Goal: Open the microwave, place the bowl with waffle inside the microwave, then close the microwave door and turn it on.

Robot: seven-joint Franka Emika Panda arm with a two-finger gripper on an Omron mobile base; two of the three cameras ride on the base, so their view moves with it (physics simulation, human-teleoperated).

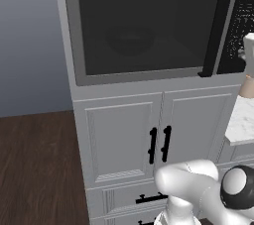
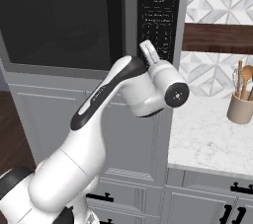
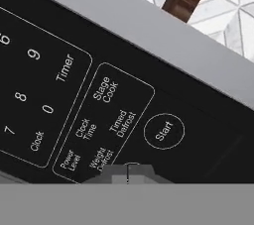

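While the microwave door (image 1: 144,28) sits flush against the grey frame, we can make out the bowl (image 1: 130,40) through the tinted window as a dim round shape resting on the oven floor, roughly at the middle of the cavity. Its colour is lost behind the dark glass, and we cannot tell what lies in it. The long black bar handle (image 2: 114,18) runs upright along the door's right edge, between the window and the control strip (image 2: 159,16).

Our pincer (image 3: 128,175) is pressed together, its two tips meeting with nothing pinched between them. In the hand view those tips rise at the bottom of the tilted keypad, close to the black panel, just beneath the "Weight Defrost" and "Timed Defrost" labels. The round "Start" button (image 3: 164,131) lies a little beyond and to one side of the tips; whether the tips touch the panel we cannot tell.

From the right base view we see the white arm reach up from the lower left, with the hand (image 2: 149,53) held against the lower part of the control strip on the microwave (image 2: 59,25). So the bowl sits behind the shut door, well to the left of the pincer, with the handle between them.

Beside the microwave, a marble counter (image 2: 207,139) carries a tan utensil holder (image 2: 240,107) with wooden spoons. Grey cabinets (image 1: 124,135) with short black handles stand below.
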